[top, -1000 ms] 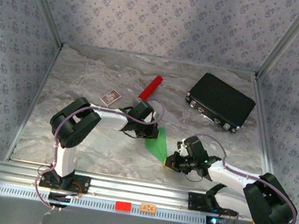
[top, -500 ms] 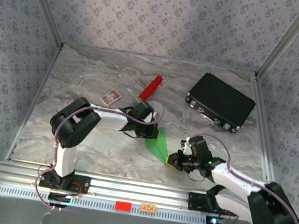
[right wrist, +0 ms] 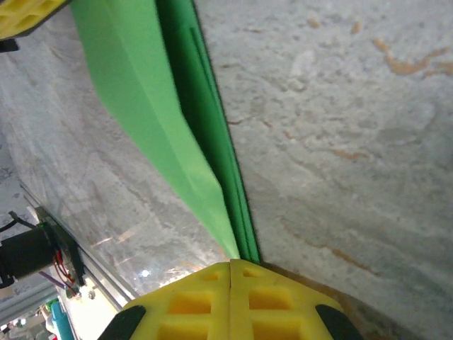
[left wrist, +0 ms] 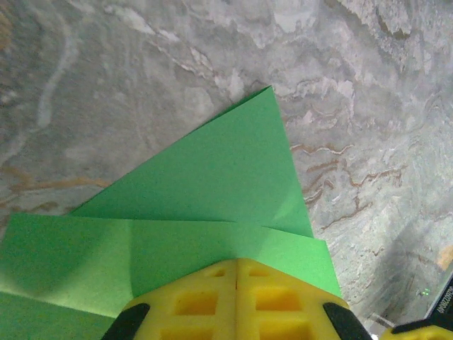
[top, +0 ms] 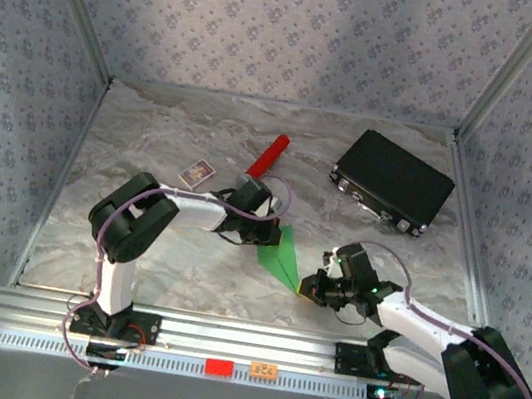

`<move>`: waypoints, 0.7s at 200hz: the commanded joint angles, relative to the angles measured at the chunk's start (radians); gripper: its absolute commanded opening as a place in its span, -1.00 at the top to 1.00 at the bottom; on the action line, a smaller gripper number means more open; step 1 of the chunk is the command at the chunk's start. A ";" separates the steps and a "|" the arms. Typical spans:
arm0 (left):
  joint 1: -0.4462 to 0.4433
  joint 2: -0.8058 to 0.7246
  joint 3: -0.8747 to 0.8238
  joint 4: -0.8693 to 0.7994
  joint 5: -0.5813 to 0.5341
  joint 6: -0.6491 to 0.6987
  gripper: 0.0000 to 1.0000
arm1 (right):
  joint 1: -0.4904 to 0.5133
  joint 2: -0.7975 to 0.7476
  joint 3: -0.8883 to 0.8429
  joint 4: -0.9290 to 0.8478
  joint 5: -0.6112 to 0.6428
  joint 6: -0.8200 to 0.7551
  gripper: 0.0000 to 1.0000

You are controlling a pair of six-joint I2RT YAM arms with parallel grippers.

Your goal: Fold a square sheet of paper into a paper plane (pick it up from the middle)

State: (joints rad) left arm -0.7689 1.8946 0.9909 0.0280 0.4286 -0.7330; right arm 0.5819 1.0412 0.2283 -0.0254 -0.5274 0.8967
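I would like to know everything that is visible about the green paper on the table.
The green paper is thin, bright and unmarked, folded into a long pointed shape with overlapping layers and sharp creases. It lies on the marbled table between the two arms. The shut left claw rests on its wide end, and the shut right claw meets its narrow tip. One long flap seems slightly raised.

The desk [top: 155,131] holds one folded green paper [top: 280,256], one red cylinder [top: 268,156] just behind it, one printed card [top: 196,173] behind-left of it, one black case [top: 392,180] behind-right of it, and two grippers at its ends, left gripper [left wrist: 236,283] and right gripper [right wrist: 230,283].
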 commanded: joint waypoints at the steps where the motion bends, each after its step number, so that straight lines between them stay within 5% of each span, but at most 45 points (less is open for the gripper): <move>1: 0.024 0.016 -0.038 -0.103 -0.065 0.042 0.93 | -0.007 -0.037 0.039 -0.118 0.044 -0.015 0.87; 53: 0.051 -0.017 -0.072 -0.061 -0.008 0.021 0.92 | -0.004 -0.032 0.041 -0.065 0.034 0.070 0.43; 140: 0.058 -0.024 -0.076 -0.057 0.003 0.005 0.92 | 0.054 0.131 0.081 0.019 -0.027 0.103 0.30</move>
State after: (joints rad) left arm -0.7216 1.8698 0.9447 0.0528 0.4648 -0.7261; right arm 0.6231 1.1301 0.2790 -0.0261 -0.5400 0.9802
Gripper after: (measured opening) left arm 0.042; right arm 0.350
